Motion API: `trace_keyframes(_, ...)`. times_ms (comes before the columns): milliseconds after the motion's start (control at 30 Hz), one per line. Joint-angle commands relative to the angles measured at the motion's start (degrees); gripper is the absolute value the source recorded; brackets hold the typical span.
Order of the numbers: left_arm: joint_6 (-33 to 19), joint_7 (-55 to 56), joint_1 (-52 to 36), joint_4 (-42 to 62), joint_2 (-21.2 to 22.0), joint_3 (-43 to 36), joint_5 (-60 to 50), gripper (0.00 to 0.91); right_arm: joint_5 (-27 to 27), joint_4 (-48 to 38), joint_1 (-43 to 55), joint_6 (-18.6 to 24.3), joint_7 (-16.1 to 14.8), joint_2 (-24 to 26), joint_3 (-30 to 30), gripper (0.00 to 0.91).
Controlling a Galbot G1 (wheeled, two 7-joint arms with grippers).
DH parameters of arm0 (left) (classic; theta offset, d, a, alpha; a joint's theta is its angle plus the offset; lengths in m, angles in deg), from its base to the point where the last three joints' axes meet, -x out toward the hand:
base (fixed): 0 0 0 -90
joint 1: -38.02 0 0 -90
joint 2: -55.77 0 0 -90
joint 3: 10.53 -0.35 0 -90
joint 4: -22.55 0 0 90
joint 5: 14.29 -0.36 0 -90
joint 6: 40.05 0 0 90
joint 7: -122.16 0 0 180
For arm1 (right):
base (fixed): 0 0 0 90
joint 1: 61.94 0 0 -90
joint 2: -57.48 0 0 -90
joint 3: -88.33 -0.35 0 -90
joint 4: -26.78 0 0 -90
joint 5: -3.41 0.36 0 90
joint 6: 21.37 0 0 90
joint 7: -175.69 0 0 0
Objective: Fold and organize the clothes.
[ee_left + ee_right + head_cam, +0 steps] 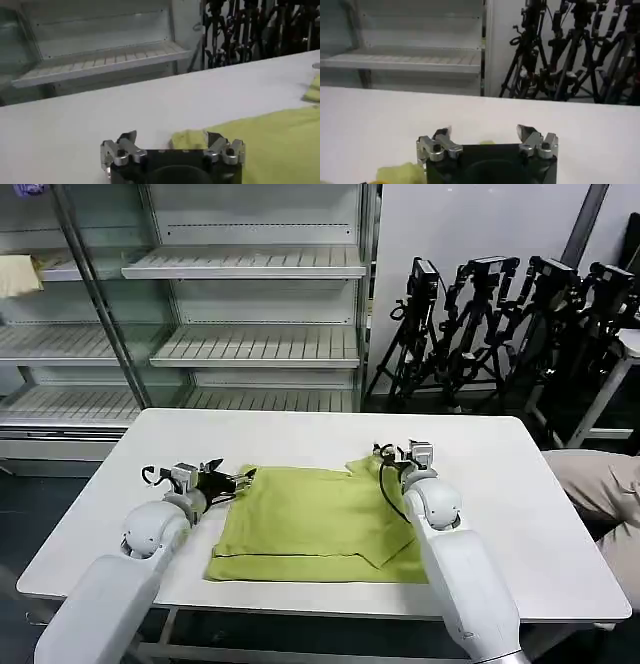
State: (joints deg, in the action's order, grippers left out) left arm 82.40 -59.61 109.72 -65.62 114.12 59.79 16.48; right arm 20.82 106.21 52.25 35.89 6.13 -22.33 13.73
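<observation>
grippers set at the far corners of a part-folded shirt

left gripper [243, 477] sits low at the far left corner of the lime-green t-shirt [315, 519]; in the left wrist view its fingers [126, 140] stand apart, with a nub of green cloth between them, not yet pinched. right gripper [390, 456] rests at the far right corner, by a raised flap of fabric; its fingers [526, 132] are likewise spread, and nothing is gripped, though a bit of green lies just beside it.

the shirt lies flat near the middle of the white table [520, 484], toward the robot's edge, already roughly rectangular, with a folded band along its near hem. my guess is that the fold is partway done and both arms are placing themselves to take the far corners. the next move would call for closing on the thin cloth on both sides together, then carrying the far edge toward the near one without dragging the layers underneath.

behind the table stand bare shelving units [250, 344] and a cluster of black tripods [500, 324].
</observation>
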Motion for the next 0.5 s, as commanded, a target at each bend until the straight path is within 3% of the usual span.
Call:
trace_keyframes(33, 0.36, -0.56, -2.7, 3.71, 0.53, -1.56, 1.46, 0.01, 1.06, -2.27, 0.07, -0.51, 1.8, 0.07, 0.8, 0.0)
trace_keyframes(500, 0.55, -1.16, -1.1, 4.53, 2.36, -1.3, 1.83, 0.02, 6.99, -2.2, -1.04, -0.52, 1.63, 0.53, 0.86, 0.0)
